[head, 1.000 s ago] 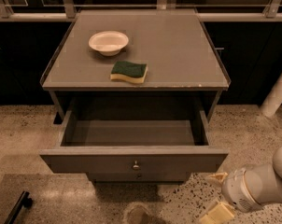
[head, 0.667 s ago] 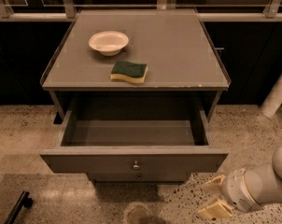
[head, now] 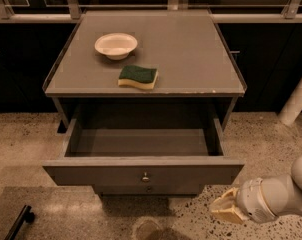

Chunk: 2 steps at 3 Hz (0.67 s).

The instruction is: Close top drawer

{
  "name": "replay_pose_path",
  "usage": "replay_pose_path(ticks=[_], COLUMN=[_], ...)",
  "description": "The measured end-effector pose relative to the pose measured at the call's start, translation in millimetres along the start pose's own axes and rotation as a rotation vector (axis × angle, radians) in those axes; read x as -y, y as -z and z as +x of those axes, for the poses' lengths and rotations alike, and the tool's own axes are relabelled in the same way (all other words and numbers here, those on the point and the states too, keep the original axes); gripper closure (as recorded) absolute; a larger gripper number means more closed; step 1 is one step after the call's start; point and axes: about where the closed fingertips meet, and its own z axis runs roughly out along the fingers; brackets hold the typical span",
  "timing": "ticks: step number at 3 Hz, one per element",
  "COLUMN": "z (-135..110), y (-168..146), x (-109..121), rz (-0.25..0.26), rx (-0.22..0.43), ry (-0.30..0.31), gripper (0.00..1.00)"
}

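The top drawer of the grey cabinet stands pulled far out, and its deep tray is empty. Its wide flat front panel faces me, with a small round metal knob at the centre. My gripper is low at the bottom right. It is below the panel's right end, above the floor, and does not touch the drawer. The white arm runs off to the right.
On the cabinet top lie a white bowl and a green-and-yellow sponge. A lower drawer's knob shows under the top panel. A dark mat with a black handle lies at the bottom left. A white pole stands at the right.
My gripper has moved a little up and to the left, nearer the drawer's right front corner. The drawer, bowl and sponge have not moved.
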Motion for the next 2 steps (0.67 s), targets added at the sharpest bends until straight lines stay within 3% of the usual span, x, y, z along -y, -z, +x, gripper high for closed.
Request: replay_pose_path(ticks=[1, 2], z=[-6, -5], y=[-12, -26], x=[28, 66], rz=[-0.019, -0.007], rx=[0.115, 0.175], ry=[0.048, 0.051], gripper=[1.0, 1.0])
